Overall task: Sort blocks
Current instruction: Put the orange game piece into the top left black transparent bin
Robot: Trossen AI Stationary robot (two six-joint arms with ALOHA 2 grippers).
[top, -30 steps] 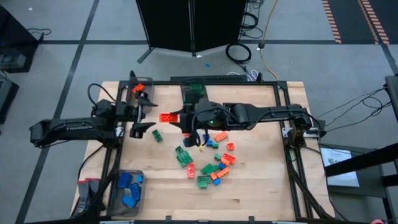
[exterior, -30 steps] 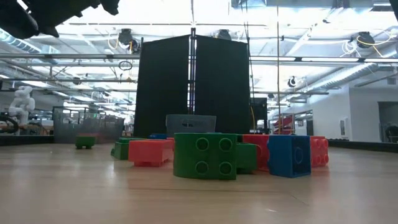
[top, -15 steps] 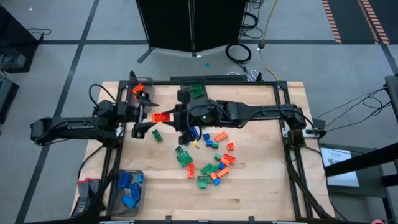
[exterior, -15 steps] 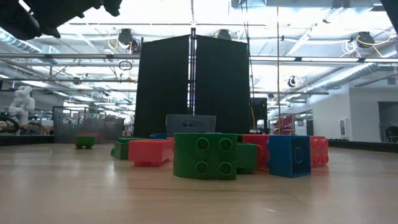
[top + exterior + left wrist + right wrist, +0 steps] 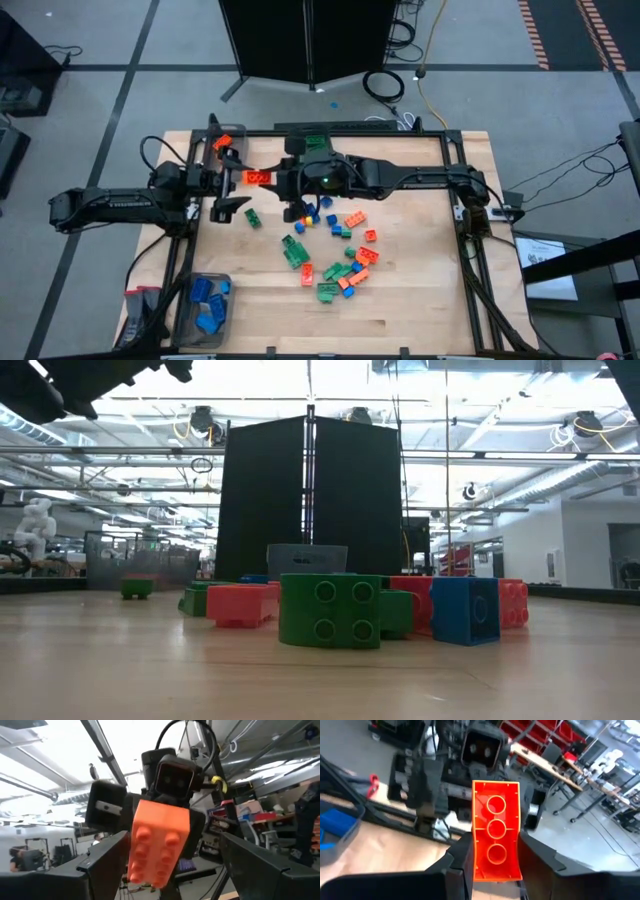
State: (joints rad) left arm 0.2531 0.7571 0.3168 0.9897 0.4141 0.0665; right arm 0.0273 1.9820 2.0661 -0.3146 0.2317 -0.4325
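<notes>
An orange studded brick (image 5: 258, 177) hangs in the air above the table's left half, held by my right gripper (image 5: 274, 180), which reaches in from the right. My left gripper (image 5: 236, 183) is open just beyond it. In the left wrist view its fingers stand on either side of the brick (image 5: 159, 845) without visibly touching it. A pile of orange, green and blue blocks (image 5: 340, 250) lies on the table's middle. One green block (image 5: 253, 217) lies apart, below the left gripper. Large green (image 5: 330, 610), salmon (image 5: 243, 603) and blue (image 5: 465, 610) blocks fill the low view. My right gripper pinches the orange brick between its two fingers (image 5: 462, 855) at the brick's near end (image 5: 492, 867), on its long sides. The fingers come level from the table's right, along the brick. The brick is lifted clear and sticks out past the fingertips, hollow underside toward the wrist camera.
A bin with blue blocks (image 5: 205, 305) sits at the table's near left corner. A bin with an orange block (image 5: 222, 143) stands at the far left, and one with green blocks (image 5: 312, 145) at the far middle. Bare wood (image 5: 420, 300) lies near right.
My right gripper has carried the orange brick toward the table's left and slightly toward the far edge, bringing it between the open fingers of my left gripper. It has stayed shut on the brick. The blocks on the table have not moved.
</notes>
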